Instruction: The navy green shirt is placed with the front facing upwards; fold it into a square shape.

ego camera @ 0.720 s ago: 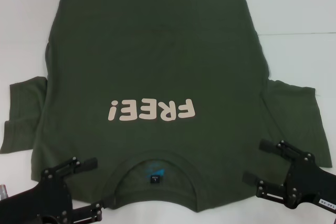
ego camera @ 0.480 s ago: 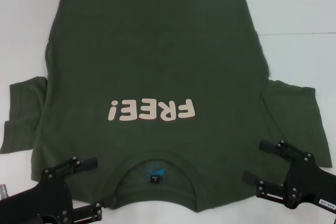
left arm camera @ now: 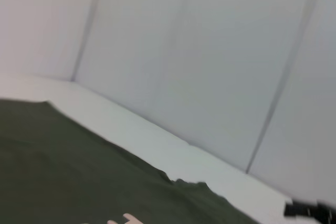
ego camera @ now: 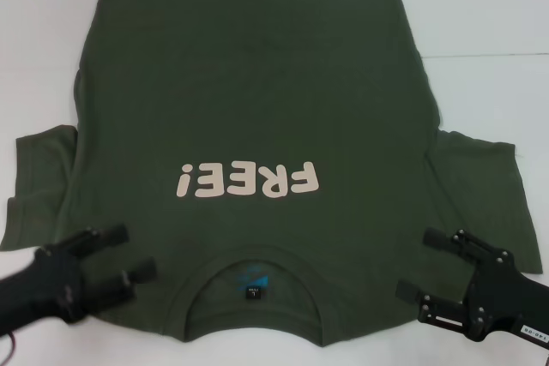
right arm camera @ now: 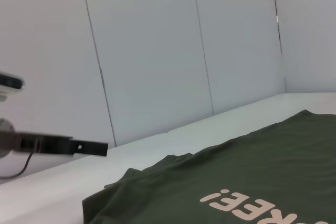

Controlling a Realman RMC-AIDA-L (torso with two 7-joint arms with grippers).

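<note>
Left fingers spread, over left shoulder of shirt, just beside collar; not pinching cloth yet, likely lining up for a shoulder grab. Right fingers spread too, over right shoulder near sleeve, apart from fabric as far as visible. Shirt flat on bench, front up, collar end nearest robot, hem far. No fold started.

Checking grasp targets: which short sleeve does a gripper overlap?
The right gripper overlaps the dark olive-green T-shirt's right sleeve.
</note>
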